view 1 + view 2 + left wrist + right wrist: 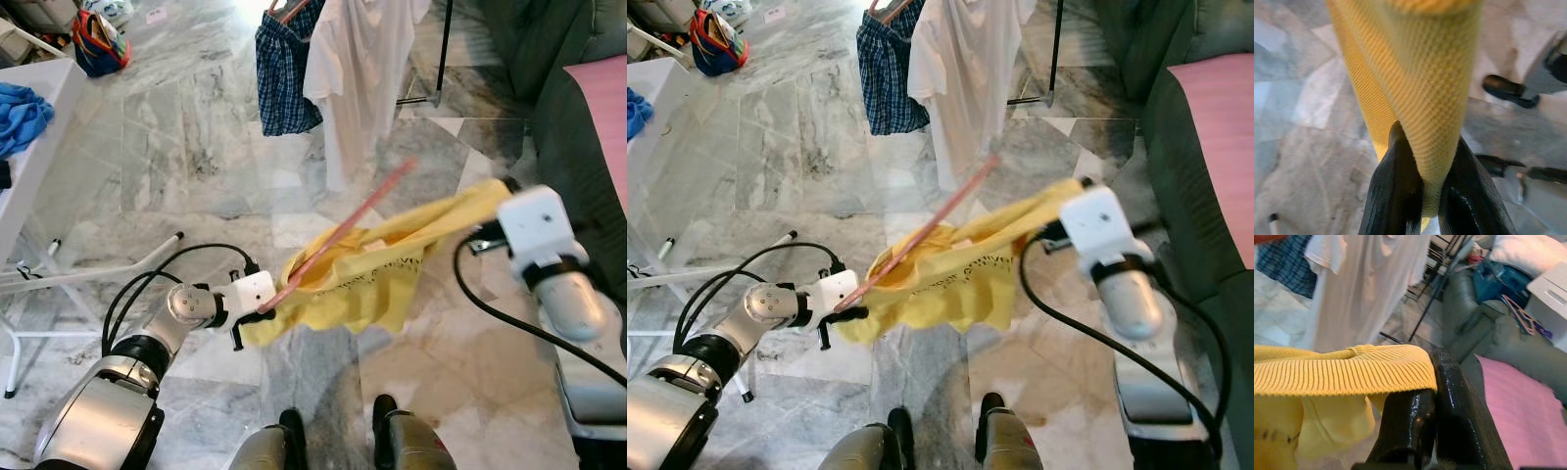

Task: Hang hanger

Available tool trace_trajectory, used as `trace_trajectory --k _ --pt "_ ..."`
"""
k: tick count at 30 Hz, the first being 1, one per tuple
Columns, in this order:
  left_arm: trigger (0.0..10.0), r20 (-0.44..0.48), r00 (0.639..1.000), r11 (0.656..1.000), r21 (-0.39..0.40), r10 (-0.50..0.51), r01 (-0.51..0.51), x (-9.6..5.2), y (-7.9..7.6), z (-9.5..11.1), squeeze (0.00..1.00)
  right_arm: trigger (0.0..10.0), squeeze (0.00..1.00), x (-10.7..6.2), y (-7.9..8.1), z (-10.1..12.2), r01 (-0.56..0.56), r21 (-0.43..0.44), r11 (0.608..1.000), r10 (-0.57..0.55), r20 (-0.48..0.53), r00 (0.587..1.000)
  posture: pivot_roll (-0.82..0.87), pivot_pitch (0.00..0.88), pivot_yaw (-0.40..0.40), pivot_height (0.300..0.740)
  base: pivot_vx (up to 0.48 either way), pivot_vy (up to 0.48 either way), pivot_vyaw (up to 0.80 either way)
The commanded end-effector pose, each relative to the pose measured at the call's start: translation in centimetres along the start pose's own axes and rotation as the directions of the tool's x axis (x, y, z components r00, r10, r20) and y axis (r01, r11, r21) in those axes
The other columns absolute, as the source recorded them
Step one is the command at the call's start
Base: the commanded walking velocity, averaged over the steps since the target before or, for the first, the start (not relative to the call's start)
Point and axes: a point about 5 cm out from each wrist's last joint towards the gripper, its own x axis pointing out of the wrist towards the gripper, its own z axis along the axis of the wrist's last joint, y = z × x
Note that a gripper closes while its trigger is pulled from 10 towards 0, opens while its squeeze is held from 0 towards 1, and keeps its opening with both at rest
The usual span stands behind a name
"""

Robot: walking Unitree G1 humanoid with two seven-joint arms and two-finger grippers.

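A yellow shirt point(372, 269) hangs stretched between my two grippers above the marble floor. A thin pink hanger point(343, 230) slants up out of the shirt's left end toward the right. My left gripper point(245, 328) is shut on the shirt's lower left end; the left wrist view shows the cloth point(1420, 98) pinched between both black fingers point(1396, 191). My right gripper point(485, 235) is shut on the ribbed edge point(1342, 369) at the shirt's upper right end. The hanger's hook is hidden.
A clothes rack stands ahead with a plaid shirt point(284, 69) and a white T-shirt point(358, 69); its black pole point(444, 49) is to their right. A dark sofa point(568, 137) with a pink cushion point(605, 108) is on the right. A white table point(39, 157) stands left.
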Motion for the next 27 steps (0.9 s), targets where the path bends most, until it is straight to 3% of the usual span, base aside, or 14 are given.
trace_trajectory --k 1,10,16,22,27 --pt "0.0 -0.080 0.996 0.997 -0.053 0.043 -0.048 -1.1 0.0 -2.3 0.00 0.0 0.00 -0.7 -1.8 0.7 0.130 -0.015 0.991 -0.130 0.052 0.990 -0.14 0.319 0.165 0.740 0.000 0.000 0.00" --pt "0.0 -0.054 0.995 0.996 -0.023 0.087 -0.089 -1.1 0.7 -1.5 0.00 0.0 0.00 -2.4 -0.9 -0.2 0.141 -0.019 0.990 -0.140 0.043 0.989 -0.14 0.327 0.173 0.740 0.000 0.000 0.00" --pt "0.0 0.042 0.998 0.999 -0.027 0.040 -0.039 -0.9 0.7 -0.4 0.00 0.0 0.00 -3.1 -0.4 -1.6 0.132 -0.009 0.991 -0.132 -0.009 0.991 -0.15 0.331 0.177 0.740 0.000 0.000 0.00" --pt "0.0 0.254 0.957 0.982 -0.086 -0.141 0.167 -0.8 0.2 1.8 0.00 0.0 0.00 -2.2 -1.3 -3.7 0.150 0.030 0.988 -0.147 -0.079 0.986 -0.14 0.333 0.178 0.740 0.000 0.000 0.00" --pt "0.0 0.319 0.908 0.946 -0.085 -0.271 0.312 -1.0 -0.3 2.3 0.00 0.0 0.00 -0.6 -2.8 -4.1 0.151 -0.004 0.989 -0.151 -0.068 0.986 -0.14 0.334 0.174 0.740 0.000 0.000 0.00"
